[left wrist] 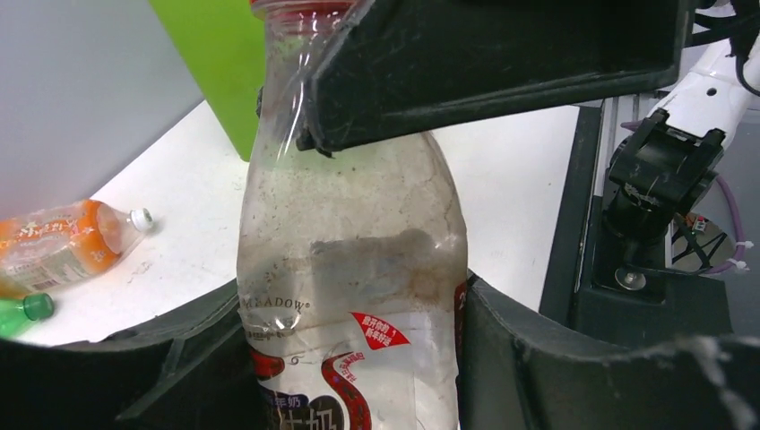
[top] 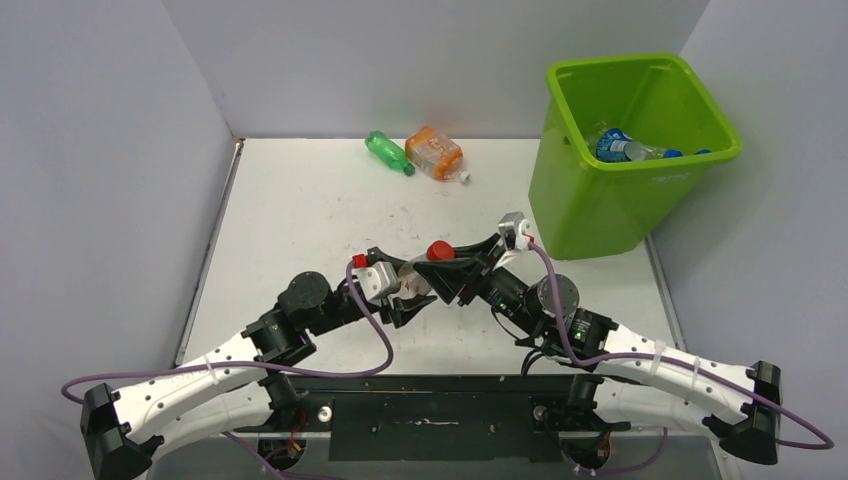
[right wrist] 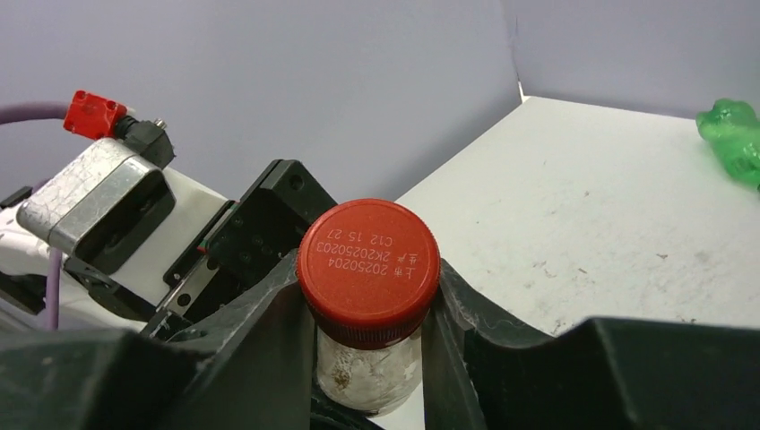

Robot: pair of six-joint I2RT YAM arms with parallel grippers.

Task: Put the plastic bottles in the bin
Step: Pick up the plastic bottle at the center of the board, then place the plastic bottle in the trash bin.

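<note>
A clear, grimy plastic bottle [top: 420, 278] with a red cap [right wrist: 369, 269] and a red-and-white label [left wrist: 349, 242] is held upright over the table's front middle. My left gripper [top: 403, 298] is opening around its body, one finger at each side [left wrist: 349, 358]. My right gripper [top: 452, 268] is shut on its neck just under the cap [right wrist: 369, 318]; one of its fingers [left wrist: 493, 63] crosses the top of the left wrist view. The lime-green bin [top: 590, 200] stands at the back right with several bottles [top: 625, 145] inside. A green bottle [top: 388, 152] and an orange bottle [top: 435, 153] lie at the back.
Grey walls close in the table's left, back and right sides. The bin's wall [left wrist: 215, 63] stands just behind the held bottle in the left wrist view. The orange bottle [left wrist: 54, 246] and green bottle [left wrist: 22, 313] lie to the far left of that view. The arm bases sit at the near edge.
</note>
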